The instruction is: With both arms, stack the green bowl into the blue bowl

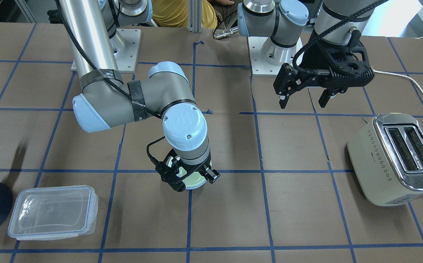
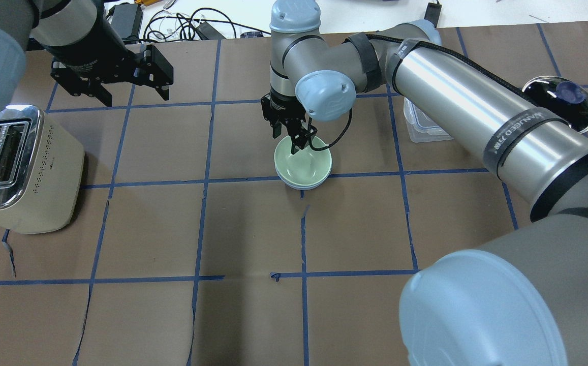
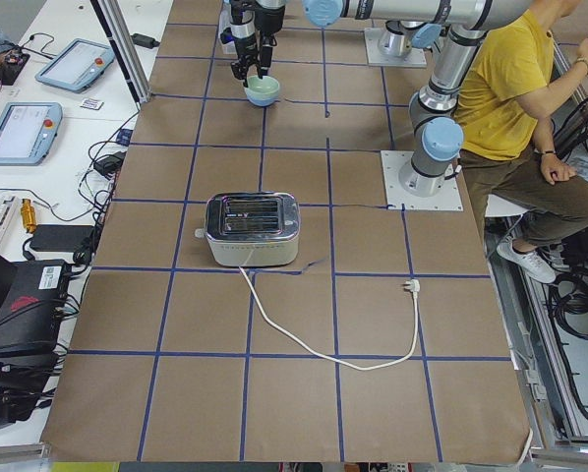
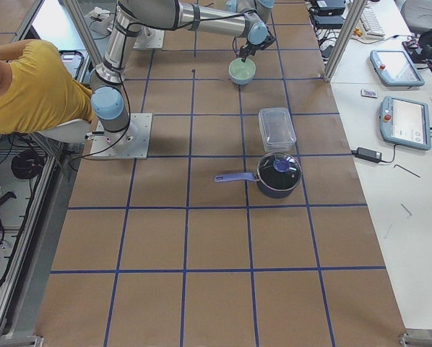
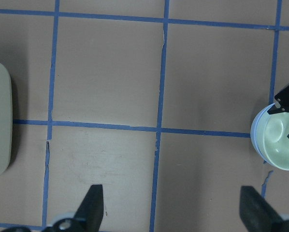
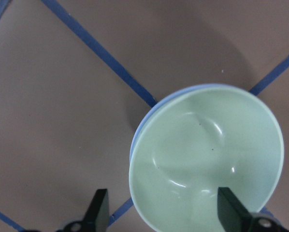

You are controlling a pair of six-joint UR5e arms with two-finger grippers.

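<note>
On my blue-taped paper table (image 2: 253,229), glossy mint-green bowl (image 2: 304,162) nests in periwinkle bowl (image 6: 144,120); left gripper (image 2: 133,95), right gripper (image 2: 286,141) agape (side views add yellow-shirted operator (image 3: 510,88)).

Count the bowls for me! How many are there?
2. The green bowl sits inside the blue bowl, stacked together near the middle of the table. I see no other bowls, though parts of the table are hidden.
</note>
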